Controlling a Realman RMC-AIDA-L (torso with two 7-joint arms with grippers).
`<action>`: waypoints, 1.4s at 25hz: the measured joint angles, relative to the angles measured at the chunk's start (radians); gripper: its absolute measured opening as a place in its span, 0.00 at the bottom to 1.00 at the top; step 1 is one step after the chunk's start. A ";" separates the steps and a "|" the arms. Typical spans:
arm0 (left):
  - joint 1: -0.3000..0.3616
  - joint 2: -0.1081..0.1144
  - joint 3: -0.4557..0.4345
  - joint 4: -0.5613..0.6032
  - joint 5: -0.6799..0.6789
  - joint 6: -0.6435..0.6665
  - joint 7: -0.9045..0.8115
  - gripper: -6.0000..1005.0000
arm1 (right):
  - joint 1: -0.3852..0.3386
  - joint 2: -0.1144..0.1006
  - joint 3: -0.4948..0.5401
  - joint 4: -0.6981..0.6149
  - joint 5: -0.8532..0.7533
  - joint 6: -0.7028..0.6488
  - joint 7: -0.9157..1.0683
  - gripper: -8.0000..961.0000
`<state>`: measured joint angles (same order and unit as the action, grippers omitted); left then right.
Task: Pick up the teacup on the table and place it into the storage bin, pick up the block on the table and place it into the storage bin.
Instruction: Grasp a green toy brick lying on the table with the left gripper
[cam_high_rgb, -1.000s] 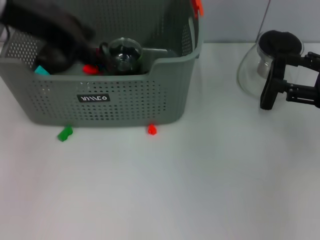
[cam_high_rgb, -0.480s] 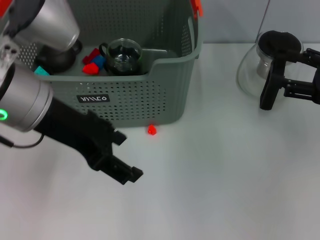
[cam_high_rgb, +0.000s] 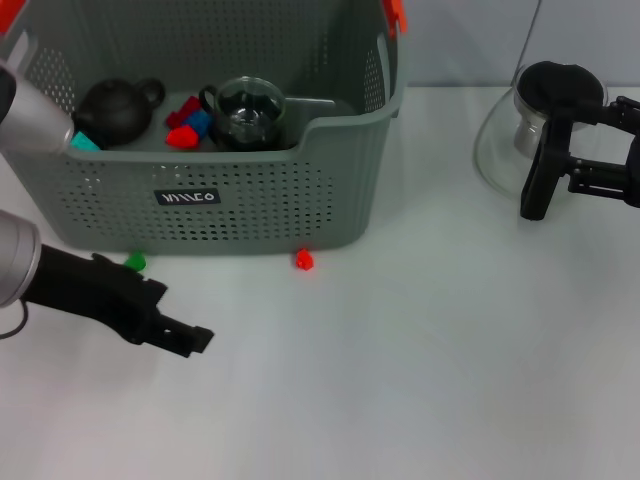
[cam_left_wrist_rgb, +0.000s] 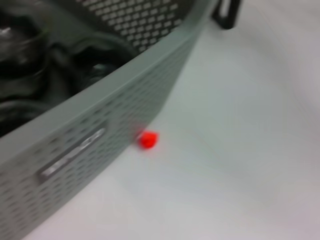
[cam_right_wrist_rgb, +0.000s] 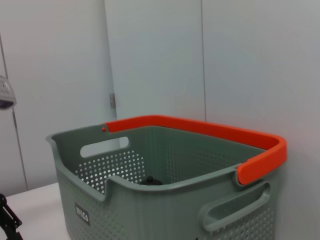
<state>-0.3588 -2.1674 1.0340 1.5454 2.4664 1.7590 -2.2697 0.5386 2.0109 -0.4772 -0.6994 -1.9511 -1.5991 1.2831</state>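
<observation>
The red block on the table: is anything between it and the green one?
Nothing: in the head view only bare table separates the red block from the green block.

The white table (cam_high_rgb: 420, 360) carries the storage bin (cam_high_rgb: 250, 200) upper left, a red block (cam_high_rgb: 304, 260), a partly hidden, seemingly green block (cam_high_rgb: 134, 261), and a glass pot (cam_high_rgb: 505, 140).

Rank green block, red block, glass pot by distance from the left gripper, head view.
From the left gripper:
1. Green block, on the table at the storage bin's front left.
2. Red block, at the bin's front right.
3. Glass pot, far right, by the right gripper.
</observation>
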 joint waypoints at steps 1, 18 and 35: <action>0.003 0.000 0.000 -0.012 0.013 -0.015 0.004 0.94 | 0.000 -0.001 0.000 0.000 0.000 0.001 0.000 0.95; -0.062 -0.001 0.027 -0.213 0.224 -0.288 -0.004 0.93 | 0.002 0.002 0.000 0.000 -0.006 0.026 -0.006 0.95; -0.122 0.001 0.024 -0.274 0.314 -0.351 -0.057 0.93 | 0.009 0.002 0.000 0.000 -0.006 0.043 -0.001 0.95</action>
<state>-0.4803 -2.1664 1.0575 1.2712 2.7804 1.4079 -2.3266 0.5477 2.0131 -0.4770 -0.6995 -1.9574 -1.5564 1.2822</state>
